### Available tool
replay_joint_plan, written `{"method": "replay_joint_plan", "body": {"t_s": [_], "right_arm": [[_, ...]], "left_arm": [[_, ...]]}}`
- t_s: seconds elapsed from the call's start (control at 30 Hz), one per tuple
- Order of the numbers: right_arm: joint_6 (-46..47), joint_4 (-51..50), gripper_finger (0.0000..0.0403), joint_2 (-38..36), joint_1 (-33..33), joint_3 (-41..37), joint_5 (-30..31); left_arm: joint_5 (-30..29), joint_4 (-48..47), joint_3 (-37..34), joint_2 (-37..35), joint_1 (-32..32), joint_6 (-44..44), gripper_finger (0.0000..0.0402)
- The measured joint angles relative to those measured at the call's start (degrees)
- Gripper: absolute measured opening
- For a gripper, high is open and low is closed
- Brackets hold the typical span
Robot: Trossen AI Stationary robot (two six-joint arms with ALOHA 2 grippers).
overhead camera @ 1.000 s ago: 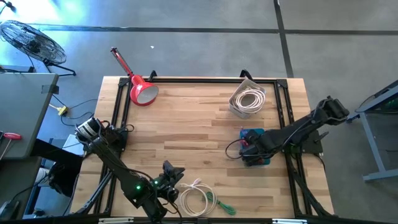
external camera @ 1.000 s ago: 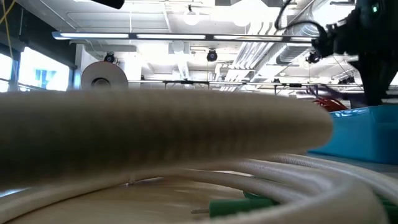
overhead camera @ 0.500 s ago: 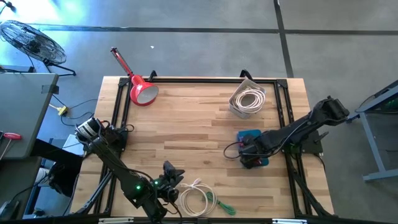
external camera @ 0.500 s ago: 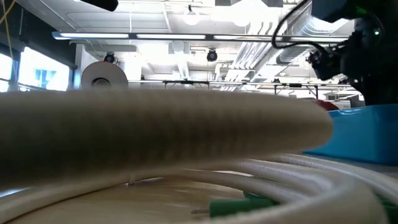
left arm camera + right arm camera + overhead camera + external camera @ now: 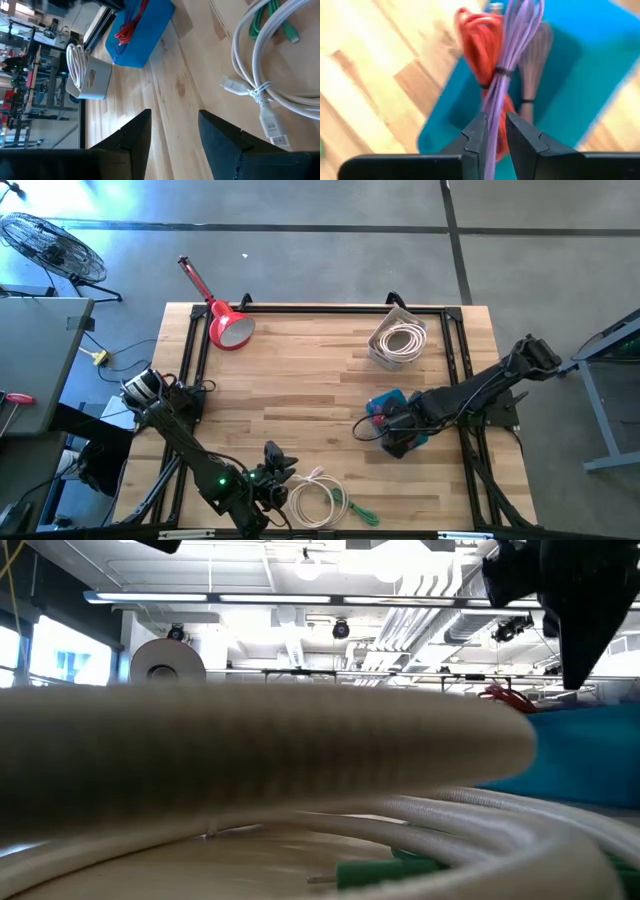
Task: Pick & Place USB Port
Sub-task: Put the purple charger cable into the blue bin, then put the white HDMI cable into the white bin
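A blue bin stands on the right half of the table, with a red cable inside. My right gripper hangs over it, pointing down and shut on a purple cable. A coiled white USB cable, with a separate green one beside it, lies flat near the front edge. My left gripper stands open just left of that coil, above bare wood and touching nothing. My right gripper pinches the purple cable bundle between its two fingers, which come from above and point down. The held stretch runs along the gap between the fingers. From there the bundle leads out over the red cable in the bin. Whether its far end rests there, I cannot tell.
A white bin holding a coiled white cable stands at the far right. A red lamp lies at the far left corner. A black frame runs around the table's edges. In the low view the white coil fills the foreground.
My right gripper has moved toward the table's left edge and a little up, turning about its own axis. The blue bin under it has shifted toward the left.
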Motion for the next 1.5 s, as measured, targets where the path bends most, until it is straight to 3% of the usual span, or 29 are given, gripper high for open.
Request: {"method": "replay_joint_plan", "body": {"t_s": [0.27,0.63,0.8,0.93,1.13,1.33,1.5], "right_arm": [[4.5,-13.5,0.0046,0.0,0.0,5.4,1.5],[3.7,-15.4,0.0023,0.0,0.4,6.0,4.7],[2.4,-15.4,0.0018,0.0,2.3,6.0,9.0],[2.2,-15.5,0.0016,0.0,3.8,6.0,12.8],[2.0,-15.4,0.0016,0.0,5.5,6.0,16.2],[2.5,-15.4,0.0016,0.0,8.4,6.0,17.1],[4.4,-15.4,0.0016,0.0,11.9,6.0,19.7]], "left_arm": [[0.6,0.0,0.0,0.0,0.0,0.0,0.0156],[1.0,0.7,0.4,0.0,0.0,2.8,0.0156],[13.8,3.7,3.6,0.0,0.0,4.0,0.0156],[24.5,6.9,4.8,0.0,1.7,-2.6,0.0161],[28.1,3.3,4.8,0.0,5.6,-11.6,0.0214],[30.3,3.0,4.7,0.4,9.0,-13.1,0.0283],[34.7,3.9,4.7,2.8,11.6,-13.3,0.0299]]}}
